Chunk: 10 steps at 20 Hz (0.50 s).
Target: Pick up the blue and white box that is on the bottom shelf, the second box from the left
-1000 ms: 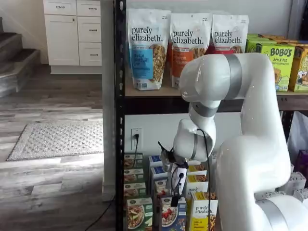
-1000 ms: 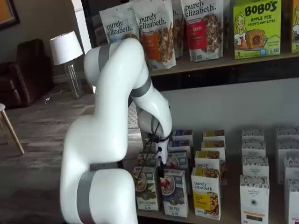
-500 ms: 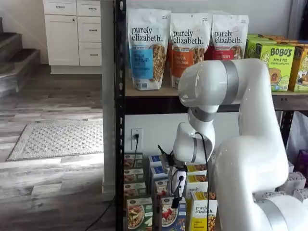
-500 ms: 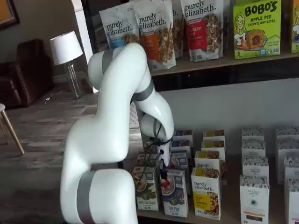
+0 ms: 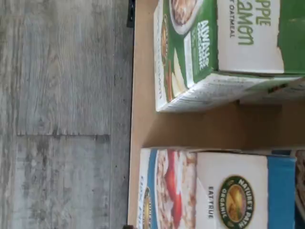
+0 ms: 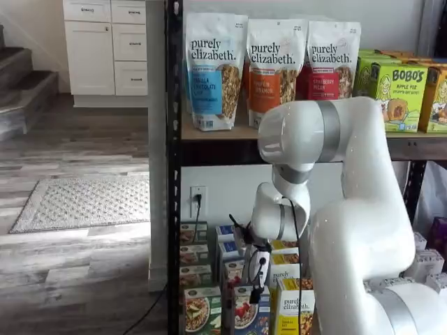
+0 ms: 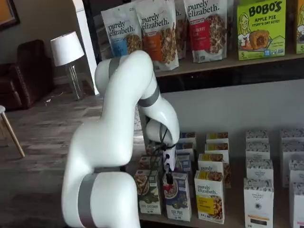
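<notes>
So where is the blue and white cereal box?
The blue and white cereal box stands at the bottom shelf's front, between the green box and the yellow-and-white box.

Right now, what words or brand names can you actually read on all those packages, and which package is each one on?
"purely elizabeth." on the granola bags of the upper shelf, and on the yellow-and-white box.
"BOBO'S APPLE PIE" on the green box up top.
"NATURE'S PATH ORGANIC" and "EAT TRUE" on the blue and white box, in the wrist view.
"APPLE", "OATMEAL" on the green cereal box.
The white cartons: print too small to read.
</notes>
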### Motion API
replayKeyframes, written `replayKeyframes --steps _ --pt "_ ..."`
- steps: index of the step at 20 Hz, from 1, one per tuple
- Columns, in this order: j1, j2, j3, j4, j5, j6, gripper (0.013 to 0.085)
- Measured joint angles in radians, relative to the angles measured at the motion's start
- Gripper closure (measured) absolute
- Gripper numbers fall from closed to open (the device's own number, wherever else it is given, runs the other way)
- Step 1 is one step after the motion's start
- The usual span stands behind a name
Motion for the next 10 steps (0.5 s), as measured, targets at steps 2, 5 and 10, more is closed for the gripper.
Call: replayKeyframes --steps 2,5,10 --pt "-0.003 0.023 -0.029 -0.005 0.005 0.002 0.0130" --pt "-0.006 0.052 -0.068 -0.026 0.017 0.019 0.0130" --pt "-0.008 0.097 -0.128 -0.099 0.044 0.084 0.0130"
